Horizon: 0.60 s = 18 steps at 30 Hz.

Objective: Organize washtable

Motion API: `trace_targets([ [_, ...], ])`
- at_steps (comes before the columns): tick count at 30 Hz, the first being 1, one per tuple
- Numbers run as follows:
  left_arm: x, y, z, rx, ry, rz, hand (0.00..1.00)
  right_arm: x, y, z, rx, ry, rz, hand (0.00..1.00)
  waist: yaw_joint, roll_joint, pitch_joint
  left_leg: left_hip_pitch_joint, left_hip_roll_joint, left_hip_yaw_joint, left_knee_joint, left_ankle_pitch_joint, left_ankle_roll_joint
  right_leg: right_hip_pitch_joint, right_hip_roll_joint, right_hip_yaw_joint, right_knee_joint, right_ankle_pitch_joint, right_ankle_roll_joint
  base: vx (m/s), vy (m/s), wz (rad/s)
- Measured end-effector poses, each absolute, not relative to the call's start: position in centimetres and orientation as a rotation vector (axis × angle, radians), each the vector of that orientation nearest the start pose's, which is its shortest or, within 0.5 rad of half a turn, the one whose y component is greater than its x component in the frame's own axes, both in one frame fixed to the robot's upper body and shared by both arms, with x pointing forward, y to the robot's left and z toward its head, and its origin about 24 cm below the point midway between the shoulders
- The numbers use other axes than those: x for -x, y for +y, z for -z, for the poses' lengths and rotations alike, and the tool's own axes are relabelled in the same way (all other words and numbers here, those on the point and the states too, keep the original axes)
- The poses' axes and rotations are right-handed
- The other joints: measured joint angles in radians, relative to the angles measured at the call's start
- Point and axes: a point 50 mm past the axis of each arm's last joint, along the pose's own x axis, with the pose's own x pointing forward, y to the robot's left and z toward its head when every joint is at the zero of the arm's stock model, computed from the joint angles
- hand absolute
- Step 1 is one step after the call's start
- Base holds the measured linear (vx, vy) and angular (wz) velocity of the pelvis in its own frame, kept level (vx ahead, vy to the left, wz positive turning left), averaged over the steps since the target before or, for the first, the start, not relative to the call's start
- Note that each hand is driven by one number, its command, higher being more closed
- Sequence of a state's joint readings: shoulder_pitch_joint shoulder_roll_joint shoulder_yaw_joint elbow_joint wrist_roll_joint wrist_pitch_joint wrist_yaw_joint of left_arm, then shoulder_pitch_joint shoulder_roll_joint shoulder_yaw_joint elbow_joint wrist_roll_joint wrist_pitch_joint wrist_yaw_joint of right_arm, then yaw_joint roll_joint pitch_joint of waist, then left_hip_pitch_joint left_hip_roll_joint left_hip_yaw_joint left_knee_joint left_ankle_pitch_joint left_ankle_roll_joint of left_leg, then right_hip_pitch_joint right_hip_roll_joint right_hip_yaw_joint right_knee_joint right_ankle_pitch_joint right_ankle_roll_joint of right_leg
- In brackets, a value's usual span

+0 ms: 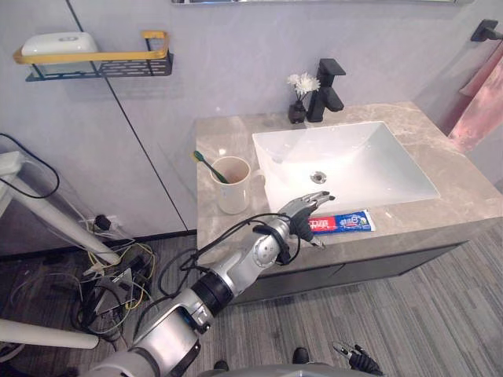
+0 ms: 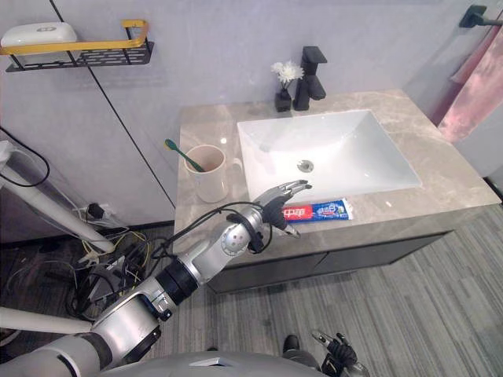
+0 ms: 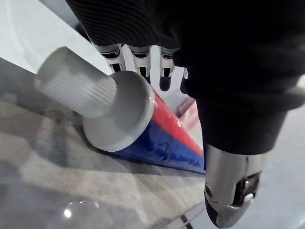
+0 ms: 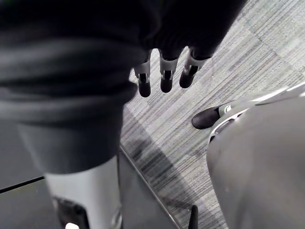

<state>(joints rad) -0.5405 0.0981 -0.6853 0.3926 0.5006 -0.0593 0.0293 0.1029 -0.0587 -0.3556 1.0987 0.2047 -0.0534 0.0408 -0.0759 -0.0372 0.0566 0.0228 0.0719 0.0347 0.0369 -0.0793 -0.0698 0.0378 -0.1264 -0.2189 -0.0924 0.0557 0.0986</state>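
I take my bearings from the left hand's fingers (image 1: pixel 317 199). Under them runs the front edge of the washtable (image 1: pixel 228 133), a beige stone top. Just beyond them I see a white sink (image 1: pixel 354 157), and farther back a black tap (image 1: pixel 328 88) against the grey panelled wall (image 1: pixel 236 47). High on that wall, well back toward the wrist side, hangs a shelf (image 1: pixel 94 64) with a yellow rail. Far past the fingertips hangs a pink towel (image 1: pixel 481 106). Below them lies grey plank floor (image 1: pixel 409 314). The light is even.
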Motion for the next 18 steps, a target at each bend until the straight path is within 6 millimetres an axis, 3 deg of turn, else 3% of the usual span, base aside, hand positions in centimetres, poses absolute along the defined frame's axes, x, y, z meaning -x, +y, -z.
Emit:
trace_targets([
  [5, -29.3, -0.4, -6.3, -0.884, -0.321, 0.685, 0.0, -7.2, -21.4, 16.4, -0.326, 1.071, 0.475, 0.0, -0.001, -0.001, 0.001, 0.0, 0.0, 0.001, 0.0, 0.0, 0.0, 0.0, 0.0, 0.001, -0.002, 0.0, 0.0, 0.0, 0.0, 0.0],
  [6, -29.4, -0.3, -6.0, -0.89, -0.306, 0.686, 1.0, -7.2, -21.4, 16.4, -0.326, 1.072, 0.475, 0.0, -0.001, -0.001, 0.001, 0.0, 0.0, 0.002, 0.0, 0.0, 0.0, 0.0, 0.0, 0.001, -0.002, 0.0, 0.0, 0.0, 0.0, 0.0],
  [18, -29.9, 0.0, -6.7, -0.896, -0.327, 0.636, 1.0, -7.2, -21.4, 16.4, -0.325, 1.071, 0.473, 0.0, -0.01, -0.007, 0.008, 0.001, 0.0, 0.005, -0.001, 0.0, 0.0, -0.001, 0.0, 0.003, -0.003, 0.001, 0.001, 0.0, 0.0, 0.0],
])
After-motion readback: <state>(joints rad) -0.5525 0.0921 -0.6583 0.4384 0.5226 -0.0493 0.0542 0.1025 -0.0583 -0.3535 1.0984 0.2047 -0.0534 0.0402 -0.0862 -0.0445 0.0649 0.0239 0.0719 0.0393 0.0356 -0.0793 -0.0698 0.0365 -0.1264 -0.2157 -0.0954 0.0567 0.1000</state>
